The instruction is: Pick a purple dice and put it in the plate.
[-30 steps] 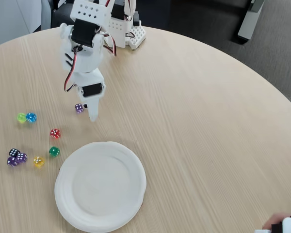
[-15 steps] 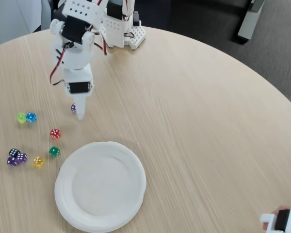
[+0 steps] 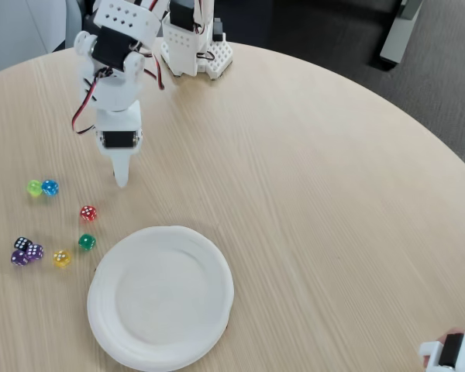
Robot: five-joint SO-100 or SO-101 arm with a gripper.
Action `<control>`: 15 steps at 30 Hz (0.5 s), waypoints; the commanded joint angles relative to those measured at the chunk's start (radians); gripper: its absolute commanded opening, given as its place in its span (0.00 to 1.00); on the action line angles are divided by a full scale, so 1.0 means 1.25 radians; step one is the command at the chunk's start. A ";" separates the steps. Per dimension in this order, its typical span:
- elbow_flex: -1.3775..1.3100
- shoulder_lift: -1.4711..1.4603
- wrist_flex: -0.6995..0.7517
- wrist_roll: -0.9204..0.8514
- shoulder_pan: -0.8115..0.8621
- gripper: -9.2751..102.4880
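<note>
Though dice lie to its left, plate (image 3: 161, 298) bare.

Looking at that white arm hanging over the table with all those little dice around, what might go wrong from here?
The end effector now covers the spot where a lone purple die lay, so a grab could miss or flick it away. The plain white round plate is empty. Two more tiny purple dice touch a near-black die; grabbing there could catch the wrong one.

Gripper (image 3: 121, 178): pointing down at table (image 3: 310, 194), above the dice
Plate (image 3: 160, 295): bottom left
Purple dice (image 3: 27, 254): far left, well apart from the plate
</note>
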 commanded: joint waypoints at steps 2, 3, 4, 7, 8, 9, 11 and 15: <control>-0.012 -0.001 -0.006 0.007 0.001 0.20; -0.012 -0.001 -0.006 0.009 0.001 0.20; -0.012 -0.001 -0.006 0.010 0.001 0.19; -0.012 -0.001 -0.006 0.010 0.001 0.18; -0.012 -0.001 -0.006 0.011 0.001 0.17; -0.012 -0.001 -0.006 0.011 0.001 0.17; -0.012 -0.001 -0.006 0.012 0.001 0.15; -0.012 -0.001 -0.006 0.011 0.001 0.11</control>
